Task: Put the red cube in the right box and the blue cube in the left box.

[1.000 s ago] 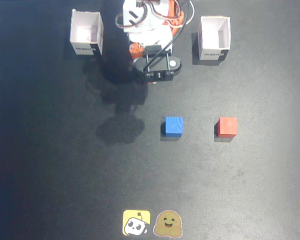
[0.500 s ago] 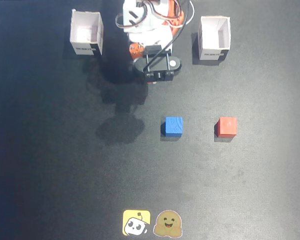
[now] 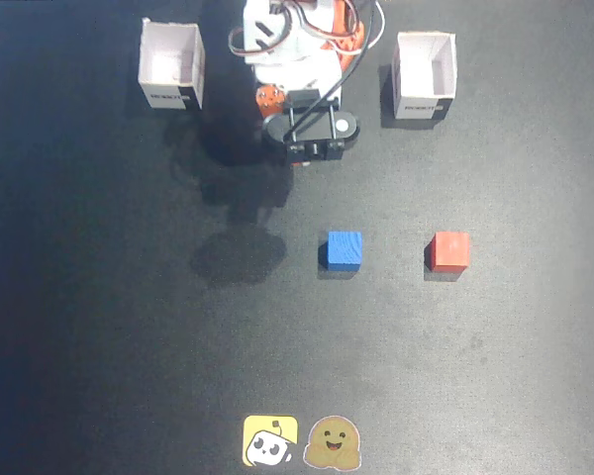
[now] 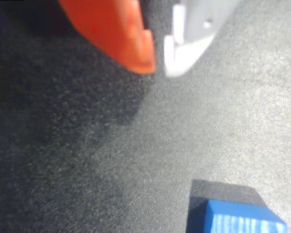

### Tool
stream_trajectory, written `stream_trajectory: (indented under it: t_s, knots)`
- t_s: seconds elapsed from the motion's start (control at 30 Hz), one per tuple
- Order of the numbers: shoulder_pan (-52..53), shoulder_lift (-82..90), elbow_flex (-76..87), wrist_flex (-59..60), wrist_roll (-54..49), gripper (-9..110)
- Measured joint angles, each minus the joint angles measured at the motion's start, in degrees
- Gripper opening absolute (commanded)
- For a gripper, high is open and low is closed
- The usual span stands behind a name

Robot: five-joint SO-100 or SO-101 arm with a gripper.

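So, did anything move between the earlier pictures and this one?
Nothing. In the fixed view the arm's shadow on the black mat stays in place; the arm itself looks about the same. The gripper holds nothing. The blue cube, the red cube and both white boxes stayed where they were.

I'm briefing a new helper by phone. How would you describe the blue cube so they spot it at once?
In the fixed view, start at the robot arm's base at the top middle of the dark mat. Just below it sit two small cubes side by side. The blue cube is the left one, nearer the arm's line; its neighbour, the red cube, differs only in colour.
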State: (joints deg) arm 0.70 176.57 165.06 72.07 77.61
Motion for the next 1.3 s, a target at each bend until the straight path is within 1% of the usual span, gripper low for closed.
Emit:
stream_trajectory:
  t_s: [0.63, 0.87, 1.03, 1.17, 1.3]
  knots:
    - [-0.1, 0.0, 0.0, 0.0, 0.4, 0]
    - [-3.1, 0.0, 0.0, -0.7, 0.6, 0]
    - [-6.8, -0.2, 0.0, -0.7, 4.2, 0]
    - [-9.3, -6.7, -3.8, -4.0, 6.4, 0]
    - [-10.8, -19.2, -10.1, -7.1, 8.3, 0]
